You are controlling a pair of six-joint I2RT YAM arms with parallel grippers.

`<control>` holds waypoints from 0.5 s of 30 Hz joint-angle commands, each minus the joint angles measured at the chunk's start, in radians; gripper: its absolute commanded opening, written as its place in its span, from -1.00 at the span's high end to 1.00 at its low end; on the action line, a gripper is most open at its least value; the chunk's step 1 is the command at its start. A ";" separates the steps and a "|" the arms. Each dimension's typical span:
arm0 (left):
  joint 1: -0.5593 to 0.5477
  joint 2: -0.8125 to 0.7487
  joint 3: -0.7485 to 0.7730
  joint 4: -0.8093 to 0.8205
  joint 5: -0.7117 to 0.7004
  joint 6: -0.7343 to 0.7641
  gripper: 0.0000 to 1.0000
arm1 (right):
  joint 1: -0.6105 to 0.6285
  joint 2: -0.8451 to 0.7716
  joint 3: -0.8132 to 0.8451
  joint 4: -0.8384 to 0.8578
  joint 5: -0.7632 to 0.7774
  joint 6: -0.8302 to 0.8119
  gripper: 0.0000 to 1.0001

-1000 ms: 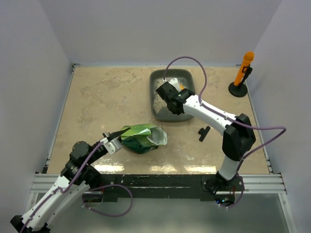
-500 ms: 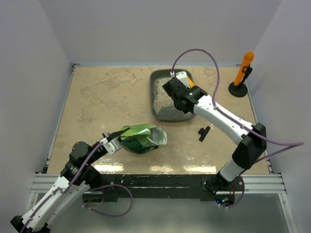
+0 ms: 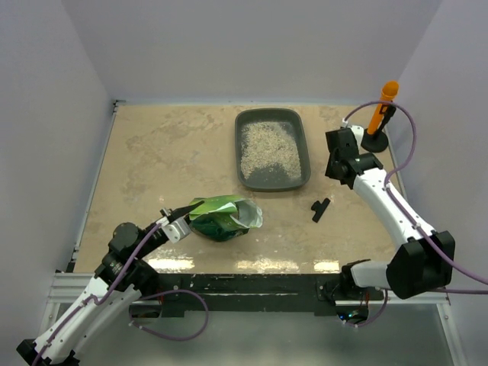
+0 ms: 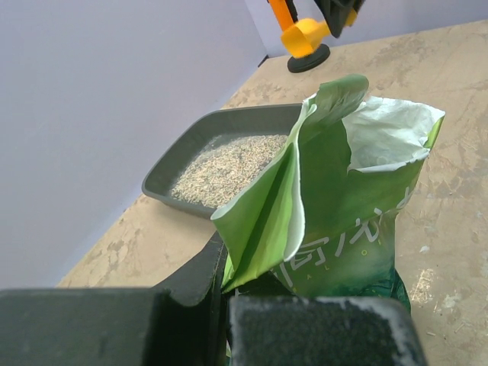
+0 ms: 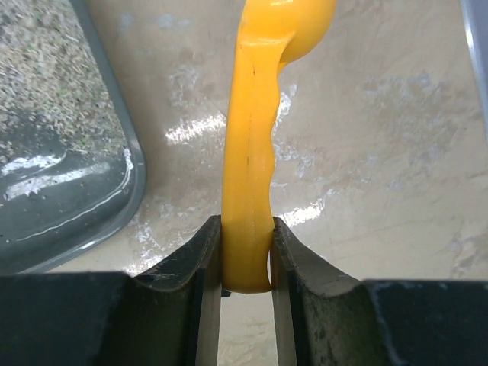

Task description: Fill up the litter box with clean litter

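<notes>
Shallow dark grey plastic litter box at the table's far middle, grainy pale clean litter across its floor, right gripper clamping a smooth orange scoop handle just right of the tray, left gripper pinching a glossy, crumpled green bag, mottled beige tabletop.

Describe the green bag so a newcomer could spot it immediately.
On the beige tabletop, look near the front edge, ahead of the left arm. The green bag lies there, nearer than the litter box, pinched at its edge by the left gripper. It alone is glossy green, crumpled, mouth open.
</notes>
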 commanded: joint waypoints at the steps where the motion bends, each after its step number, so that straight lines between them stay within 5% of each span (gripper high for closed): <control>1: 0.000 -0.019 0.035 0.038 0.031 -0.017 1.00 | -0.047 0.004 -0.089 0.194 -0.156 -0.007 1.00; 13: 0.000 -0.006 0.035 0.041 0.051 -0.018 1.00 | -0.113 0.101 -0.248 0.361 -0.238 0.016 1.00; 15: 0.000 -0.010 0.033 0.041 0.048 -0.017 1.00 | -0.124 0.124 -0.255 0.394 -0.265 0.025 0.82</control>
